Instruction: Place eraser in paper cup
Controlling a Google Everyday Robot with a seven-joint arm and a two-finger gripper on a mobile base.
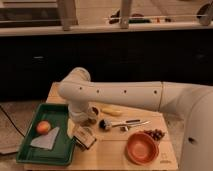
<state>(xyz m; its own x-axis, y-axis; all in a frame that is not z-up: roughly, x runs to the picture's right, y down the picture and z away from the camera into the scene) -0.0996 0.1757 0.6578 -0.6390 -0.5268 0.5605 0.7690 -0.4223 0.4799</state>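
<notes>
Green tray [30, 152] at far left of wooden table [112, 150], holding orange fruit [43, 127] plus grey cloth [45, 141]. Gripper [84, 136] just right of tray, low over table, under white arm [120, 95]; finger state: cannot tell. Paper cup [94, 111] right of tray, partly hidden behind arm. Further right of tray: banana [112, 112], dish brush [117, 124], orange bowl [142, 147], grapes [154, 134]. Eraser not made out.
</notes>
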